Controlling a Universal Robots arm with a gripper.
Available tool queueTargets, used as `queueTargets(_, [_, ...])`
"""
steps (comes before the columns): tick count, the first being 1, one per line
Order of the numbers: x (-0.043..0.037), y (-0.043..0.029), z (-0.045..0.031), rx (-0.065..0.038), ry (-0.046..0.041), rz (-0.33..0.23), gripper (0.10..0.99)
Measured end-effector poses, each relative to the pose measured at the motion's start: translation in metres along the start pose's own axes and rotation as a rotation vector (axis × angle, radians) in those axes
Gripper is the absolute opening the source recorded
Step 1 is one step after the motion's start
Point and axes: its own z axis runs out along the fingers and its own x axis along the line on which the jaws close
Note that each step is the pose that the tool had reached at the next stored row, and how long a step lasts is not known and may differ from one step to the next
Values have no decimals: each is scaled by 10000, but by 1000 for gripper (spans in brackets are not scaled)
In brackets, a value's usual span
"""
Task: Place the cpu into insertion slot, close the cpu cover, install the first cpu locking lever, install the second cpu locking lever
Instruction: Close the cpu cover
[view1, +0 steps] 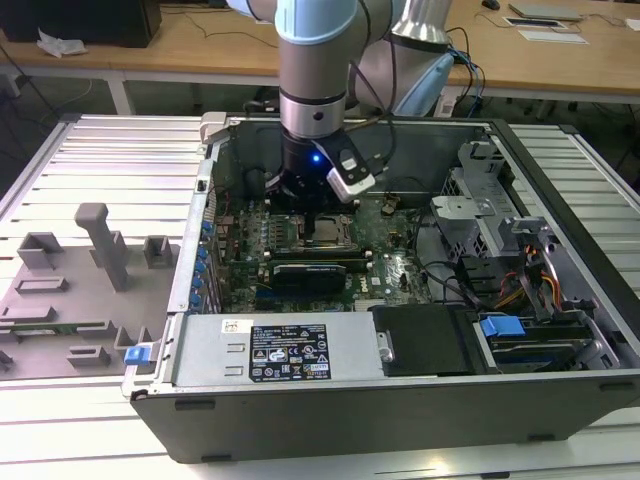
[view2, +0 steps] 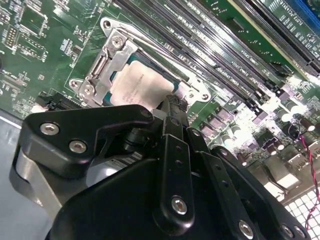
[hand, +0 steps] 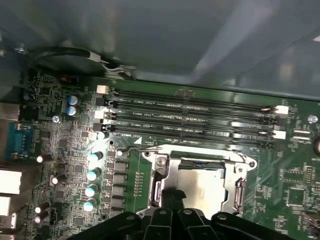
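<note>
As the hand (view2: 172, 101), fingers pinched narrow, is working at the cpu cover (view2: 102, 67) just beneath it, gentle, square pressure is seeming wisest.

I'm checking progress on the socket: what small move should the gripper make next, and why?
Probably a short slide toward the locking lever. The cpu already lies seated with the cpu cover down around it, and the gripper sits at the cover's edge. Whether the lever is latched I cannot tell.
</note>
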Motion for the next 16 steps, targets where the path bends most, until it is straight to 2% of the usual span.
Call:
queueTargets(6, [19, 1, 61, 1, 2, -2, 106])
queueTargets(16, [4, 0, 54, 0, 1, -2, 106])
